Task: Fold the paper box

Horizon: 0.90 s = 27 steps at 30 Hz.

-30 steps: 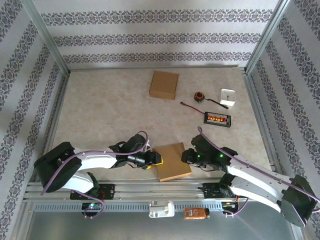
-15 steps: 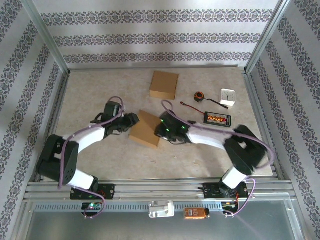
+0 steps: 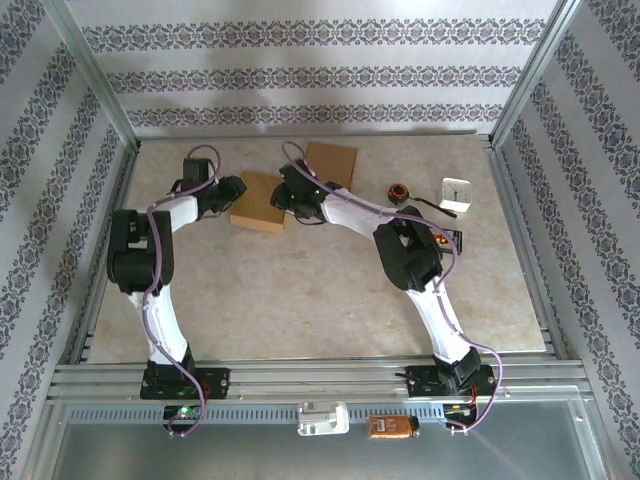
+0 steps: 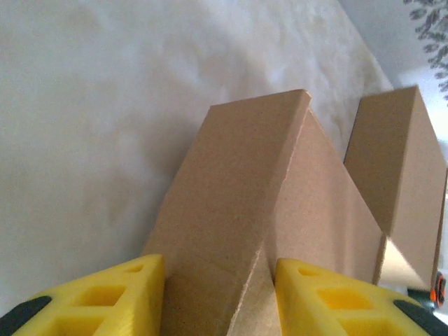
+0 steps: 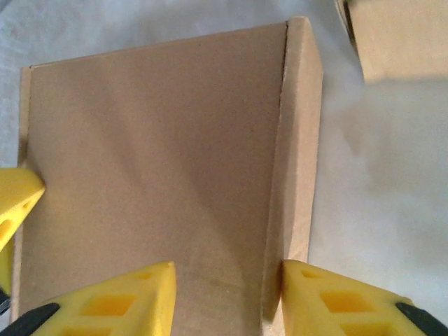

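Far part of the worktop (image 3: 300, 290), read from left to right. The left fingers (image 4: 133, 294) reach in from the left and are closed on the left edge of the paper box (image 3: 258, 203). In the left wrist view, cardboard takes up the whole gap between them, with one wall edge running straight away from the fingertips. The paper box lies at the far left-centre of the worktop, flat side up and slightly turned. Its outline is close to square, and the longer side appears to run away from the arm bases. Whether it rests on the surface or hangs just above it cannot be told. The right fingers (image 5: 329, 301) meet the opposite side of the box. In the right wrist view they stand over its broad face and its raised right wall, but whether they pinch the cardboard or merely lie against it cannot be told. The box therefore sits directly between the two sets of fingers, with both arms about equally near, so a fold would probably be worked across that left-right line. Just beside the right fingers, toward the far wall, lies a second box (image 3: 335, 165), the nearest obstacle to any outward swing of the right wrist. Well apart to the right are a small round item (image 3: 398, 192), a white clock (image 3: 456, 195) and a black pack (image 3: 448, 240).
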Tool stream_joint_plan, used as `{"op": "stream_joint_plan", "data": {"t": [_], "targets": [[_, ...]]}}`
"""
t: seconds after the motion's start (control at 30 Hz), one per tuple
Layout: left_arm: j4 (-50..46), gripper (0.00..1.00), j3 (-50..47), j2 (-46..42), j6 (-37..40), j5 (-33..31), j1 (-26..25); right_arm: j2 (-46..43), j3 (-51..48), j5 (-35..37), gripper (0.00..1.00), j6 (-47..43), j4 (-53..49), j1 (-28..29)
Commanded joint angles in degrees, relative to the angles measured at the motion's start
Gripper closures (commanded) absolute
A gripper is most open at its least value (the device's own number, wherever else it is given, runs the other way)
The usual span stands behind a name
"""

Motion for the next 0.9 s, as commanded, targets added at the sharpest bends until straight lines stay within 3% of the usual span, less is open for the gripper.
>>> {"op": "stream_joint_plan", "data": {"t": [0.0,0.1,0.27,0.4,0.5,0.57,0.63,0.87], "targets": [[0.75,0.57,3.58,5.12,-0.05,7.8,-0.42,5.31,11.49,-5.71,0.55,-1.57,-0.02,-0.42],[1.04,0.57,4.7,7.43,-1.27,6.96,0.66,8.81,18.75,-6.86,0.51,-2.6,-3.5,-0.99],[0.54,0.56,3.4,6.51,-0.48,5.77,1.65,8.35,20.72,-7.34,0.45,-3.09,-4.35,-1.43],[0.57,0.47,2.2,3.15,0.13,5.48,2.19,5.63,20.7,-7.85,0.39,-4.52,-5.31,-1.6],[-2.07,0.41,2.16,-0.64,2.55,3.08,2.45,2.44,19.91,-7.16,0.3,-6.9,-6.36,-1.69],[-4.73,0.38,2.24,-3.55,4.76,0.18,2.54,-0.19,18.19,-6.27,0.14,-8.53,-6.59,-2.16],[-6.83,0.34,1.94,-6.92,6.68,-2.45,2.7,-3.56,16.21,-5.56,0.07,-10.52,-6.64,-2.87],[-10.66,0.26,-3.15,-22.4,9.89,-4.78,2.81,-18.4,6.29,-4.36,0.05,-18.79,-6.76,-4.5]]}}
